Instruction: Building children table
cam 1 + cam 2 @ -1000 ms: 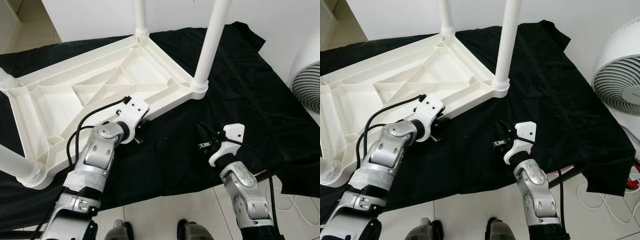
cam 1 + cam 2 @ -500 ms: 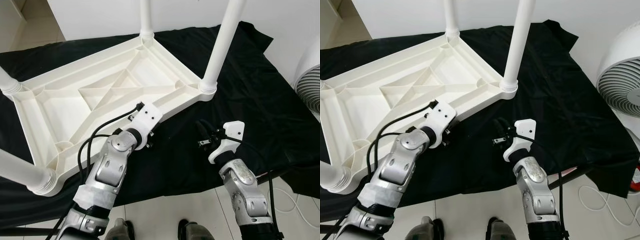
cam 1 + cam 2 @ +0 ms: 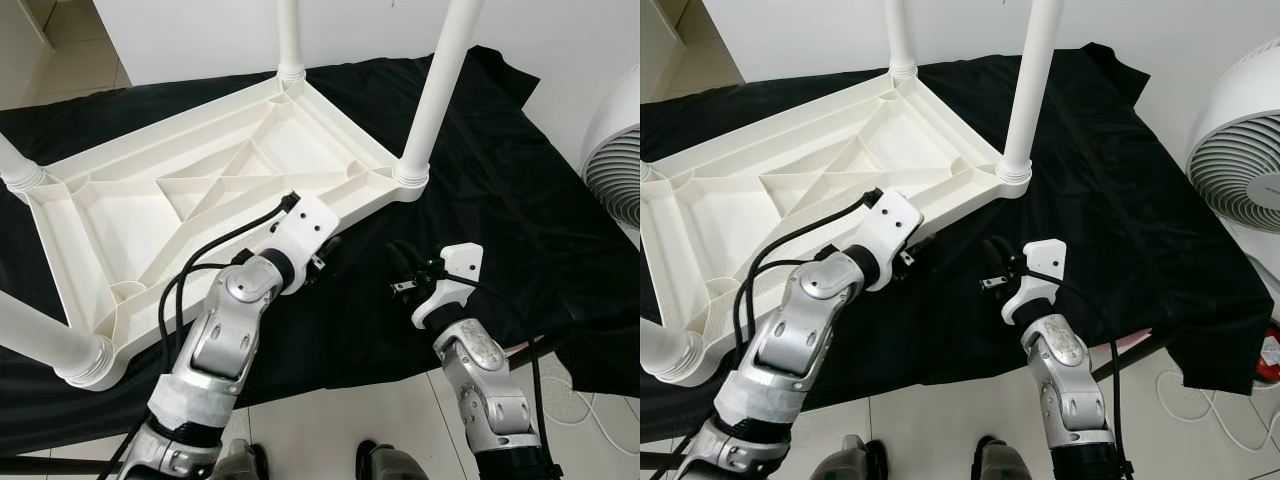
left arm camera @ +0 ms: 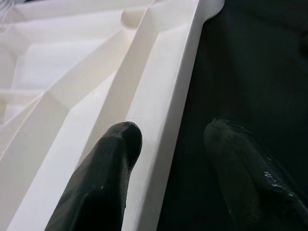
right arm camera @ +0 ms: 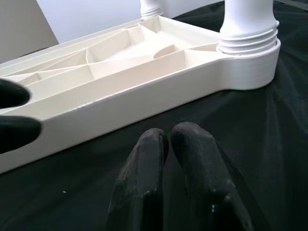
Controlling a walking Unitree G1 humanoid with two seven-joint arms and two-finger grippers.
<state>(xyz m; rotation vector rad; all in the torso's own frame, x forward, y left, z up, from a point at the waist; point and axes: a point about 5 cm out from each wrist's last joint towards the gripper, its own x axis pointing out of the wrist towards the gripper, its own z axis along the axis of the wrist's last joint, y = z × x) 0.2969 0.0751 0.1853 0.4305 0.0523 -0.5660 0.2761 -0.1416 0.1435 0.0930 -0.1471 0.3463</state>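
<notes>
children table [image 3: 200, 190] upside down, centre-left of frame, on black cloth [image 3: 520, 200], legs up. left gripper [image 4: 168, 144] fingers released, straddling near rim. right gripper [image 5: 166, 144] clenched, empty, lower centre. risk: shallow rim grip slips, table skids on loose cloth.
</notes>
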